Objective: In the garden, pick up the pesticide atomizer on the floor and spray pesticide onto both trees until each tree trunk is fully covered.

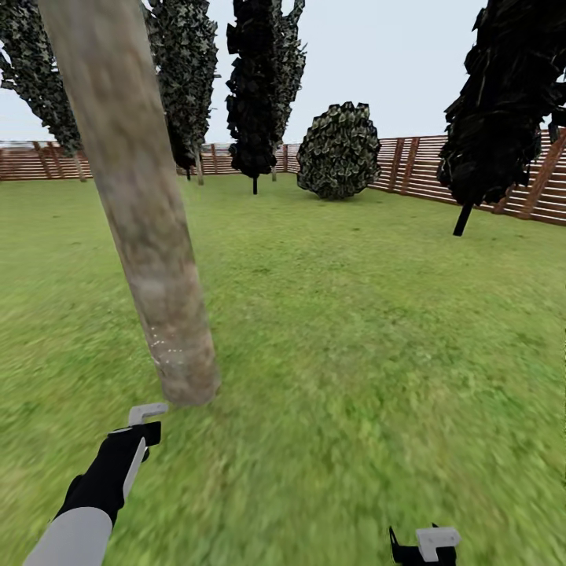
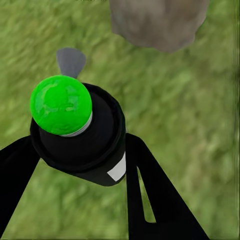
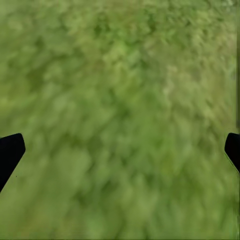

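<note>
The pesticide atomizer [image 2: 75,135] is a black bottle with a bright green cap and a grey nozzle. My left gripper [image 2: 80,150] is shut on it, a black finger on each side. In the head view my left gripper [image 1: 130,444] holds the atomizer [image 1: 146,412] low over the grass, the gripper's own pale bracket just short of the foot of a tree trunk [image 1: 145,212]. That thick, mottled grey-beige trunk carries a few pale specks of pesticide [image 1: 161,346] near its base. The trunk's base [image 2: 157,22] lies just beyond the nozzle. My right gripper [image 1: 424,549] hangs open over bare grass [image 3: 120,100].
Green lawn [image 1: 354,330] stretches ahead to a brown slat fence [image 1: 417,169]. Dark thin-trunked trees [image 1: 255,86] and a round bush [image 1: 338,149] stand at the back. Another dark tree [image 1: 499,110] leans at the right. Open grass lies to the right of the trunk.
</note>
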